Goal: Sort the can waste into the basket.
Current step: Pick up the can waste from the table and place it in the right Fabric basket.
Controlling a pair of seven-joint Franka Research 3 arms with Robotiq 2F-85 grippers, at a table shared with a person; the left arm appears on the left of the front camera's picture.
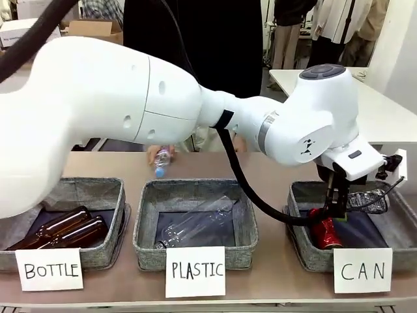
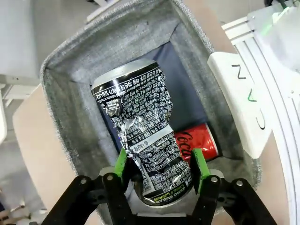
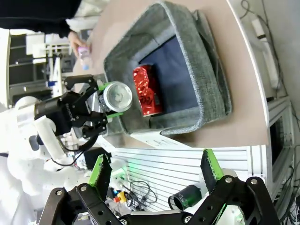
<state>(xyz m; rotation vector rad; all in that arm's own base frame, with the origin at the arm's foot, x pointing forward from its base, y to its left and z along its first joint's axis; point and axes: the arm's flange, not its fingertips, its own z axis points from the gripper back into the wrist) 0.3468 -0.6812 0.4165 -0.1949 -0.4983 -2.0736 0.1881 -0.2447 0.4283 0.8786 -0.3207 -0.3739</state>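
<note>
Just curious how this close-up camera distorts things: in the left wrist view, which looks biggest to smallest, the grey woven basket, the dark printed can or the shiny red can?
1. Grey woven basket
2. Dark printed can, though it sits nearest the camera
3. Shiny red can, partly hidden behind it

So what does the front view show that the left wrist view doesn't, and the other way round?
Front view adds: the grey woven basket signed BOTTLE holding brown glass bottles, the like basket signed PLASTIC holding a clear plastic bottle, and a person's hand on a small clear bottle. Left wrist view adds: the left pincer, its green pads flanking the dented dark printed can; whether it grips is unclear. Both share that can, the grey woven CAN basket and the shiny red can inside it.
</note>
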